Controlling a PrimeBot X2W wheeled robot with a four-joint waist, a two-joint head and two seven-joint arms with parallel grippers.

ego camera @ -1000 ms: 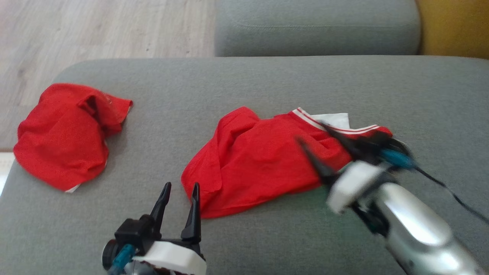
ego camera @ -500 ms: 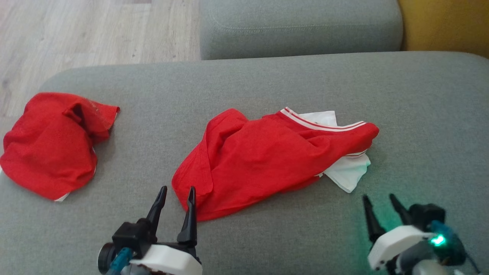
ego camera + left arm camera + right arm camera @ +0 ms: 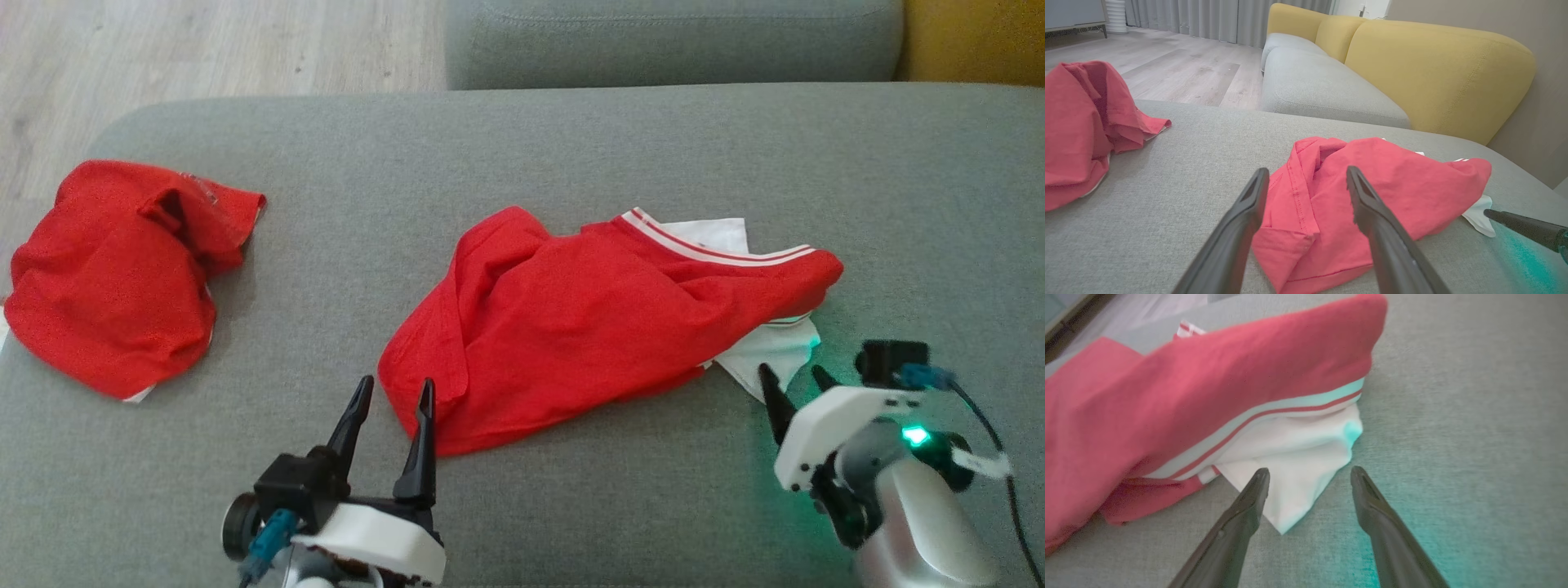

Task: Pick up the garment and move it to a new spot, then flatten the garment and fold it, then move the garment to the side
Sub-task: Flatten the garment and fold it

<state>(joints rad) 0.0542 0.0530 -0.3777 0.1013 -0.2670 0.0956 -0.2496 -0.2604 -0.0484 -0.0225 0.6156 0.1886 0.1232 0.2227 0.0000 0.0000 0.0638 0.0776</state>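
Obs: crumpled red cloth garment w/ white striped trim lies mid on the broad grey fabric sofa cushion, bunched, not flat. A soft white cloth corner, prob. part of the same item, pokes out from under its right end. A second crumpled red cloth heap sits well apart, near the cushion's left edge.

Left gripper: jaws wide, empty, just short of the garment's near-left hem fold. Right gripper: jaws wide, empty, tips at the white corner, low over the cushion. Can't tell if they touch cloth.

Stage (judgement): pre-grasp, nothing lifted yet.

Risks from here:
1. Right gripper closes on the white corner alone. It's a thin layer, so it may slip out, or the lift may drag the rest into a worse bunch.
2. Cushion is soft & gives. Tips going too low could pinch upholstery along w/ cloth.
3. Left gripper takes the doubled hem, so 2+ layers get caught and a fold stays trapped at the flatten step.
4. Uneven lift between sides would twist the garment.
5. New spot too far left would overlap the red heap, w/ tangle or mix-up.
6. Spot too near an edge and the cloth slides off.
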